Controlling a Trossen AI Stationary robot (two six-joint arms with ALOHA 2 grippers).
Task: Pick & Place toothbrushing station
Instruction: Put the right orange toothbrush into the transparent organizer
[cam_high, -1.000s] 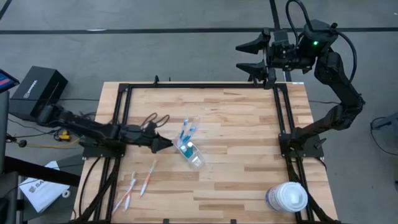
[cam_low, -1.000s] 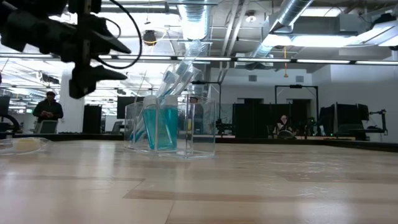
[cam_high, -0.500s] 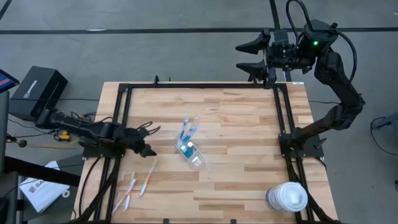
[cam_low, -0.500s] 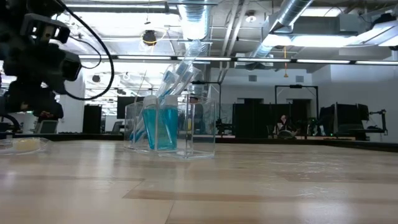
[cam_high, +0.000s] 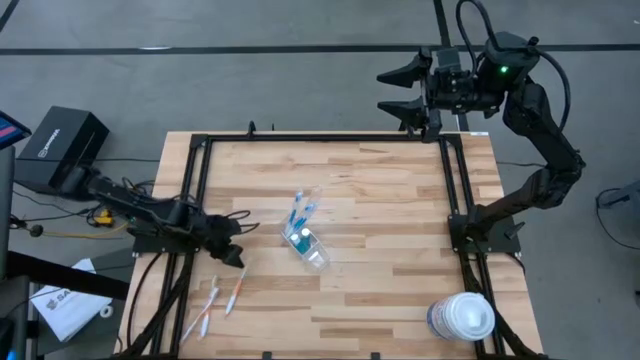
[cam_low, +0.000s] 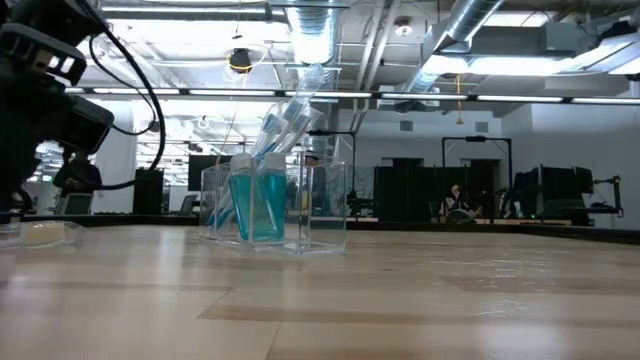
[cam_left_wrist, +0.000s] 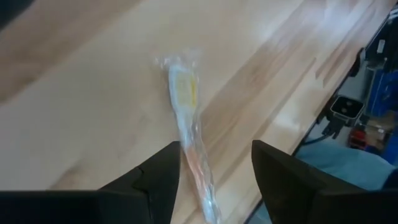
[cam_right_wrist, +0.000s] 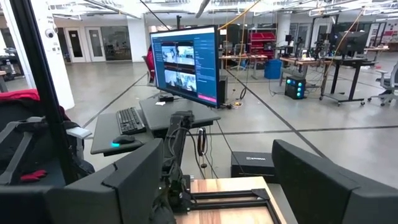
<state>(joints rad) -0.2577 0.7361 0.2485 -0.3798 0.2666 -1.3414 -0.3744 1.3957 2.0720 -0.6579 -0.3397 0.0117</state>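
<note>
A clear plastic cup (cam_high: 309, 246) stands upright mid-table (cam_low: 275, 205), with blue toothbrushes (cam_high: 300, 211) and teal tubes (cam_low: 257, 205) leaning in it. Loose on the wood near the left front lie an orange-and-white toothbrush (cam_high: 240, 286) and white ones (cam_high: 208, 306). My left gripper (cam_high: 236, 258) hangs open and tilted down just above the far end of the orange one. In the left wrist view that wrapped toothbrush (cam_left_wrist: 186, 121) runs between the open fingers of my left gripper (cam_left_wrist: 214, 180), untouched. My right gripper (cam_high: 398, 90) waits open, raised beyond the table's far right corner.
A big round white-lidded tub (cam_high: 462, 317) stands at the near right corner. Black frame rails (cam_high: 190, 200) run along the table's left, far and right sides. A black box (cam_high: 62, 145) sits off the table's left. Bare wood lies between the cup and the tub.
My left gripper has drawn back from beside the cup toward the table's left and near edges, sunk lower and tipped its fingers downward over the loose orange toothbrush. The cup and the toothbrushes have stayed where they were.
</note>
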